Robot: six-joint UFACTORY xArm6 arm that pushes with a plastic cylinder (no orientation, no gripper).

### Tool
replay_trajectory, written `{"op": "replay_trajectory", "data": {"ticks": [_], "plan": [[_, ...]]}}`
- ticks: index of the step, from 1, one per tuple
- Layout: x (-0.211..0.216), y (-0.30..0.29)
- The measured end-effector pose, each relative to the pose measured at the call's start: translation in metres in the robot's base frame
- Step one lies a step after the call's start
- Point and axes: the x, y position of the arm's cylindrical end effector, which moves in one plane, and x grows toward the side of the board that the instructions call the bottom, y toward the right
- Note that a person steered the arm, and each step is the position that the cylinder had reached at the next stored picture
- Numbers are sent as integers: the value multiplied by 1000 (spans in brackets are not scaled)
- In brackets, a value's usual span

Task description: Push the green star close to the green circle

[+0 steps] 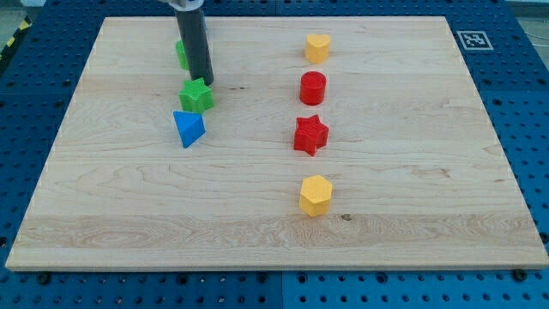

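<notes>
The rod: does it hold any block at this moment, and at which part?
Nothing is held. My tip only pushes; it stands just above the green star, at its upper right edge. The green circle lies partly hidden behind the rod.

You are looking at a pale wooden board [257, 206] showing fine straight grain and a smooth, matt finish. Around the board, a blue perforated surface [532, 103] is showing a dull sheen, like painted metal or plastic. On the board, the green star [196, 94], blue triangle [188, 128], red star [310, 135], red cylinder [313, 87] and two yellow blocks [315, 195] are looking like matt plastic with faintly ridged faces. The dark rod [194, 43] above the green star is looking smooth and slightly glossy.
</notes>
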Motion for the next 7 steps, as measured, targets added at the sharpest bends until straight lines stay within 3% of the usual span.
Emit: {"op": "replay_trajectory", "data": {"ticks": [2, 4, 7], "plan": [[0, 0], [-6, 40], [-1, 38]]}}
